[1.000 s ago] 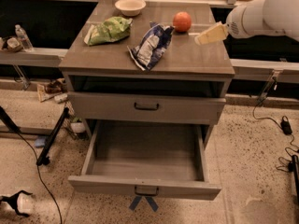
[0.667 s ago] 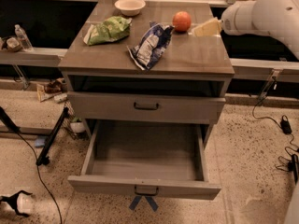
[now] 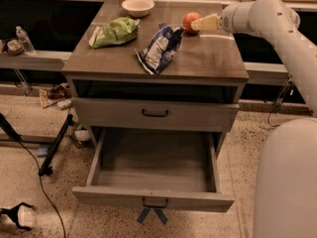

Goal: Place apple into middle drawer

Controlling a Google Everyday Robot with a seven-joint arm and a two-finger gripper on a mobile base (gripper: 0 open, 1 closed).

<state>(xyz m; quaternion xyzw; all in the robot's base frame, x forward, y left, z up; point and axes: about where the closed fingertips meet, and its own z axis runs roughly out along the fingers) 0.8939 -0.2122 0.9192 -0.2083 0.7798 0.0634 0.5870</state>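
Gripper at the apple, grasp not yet sure.
The apple sits at the table's back right, with my gripper against its right side. I can't tell whether the gripper is spread or closed. I judge that a glancing push could roll the apple off the table's back edge. The drawer stands open below the table, and a loose hold could drop the fruit short of it.

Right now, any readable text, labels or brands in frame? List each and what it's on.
None readable.
Blue-and-white bag: print too blurred.
Green bag: print too blurred.
Bottle on the left shelf: label too small.
Apple, gripper beside it over the cabinet top: no markings seen.
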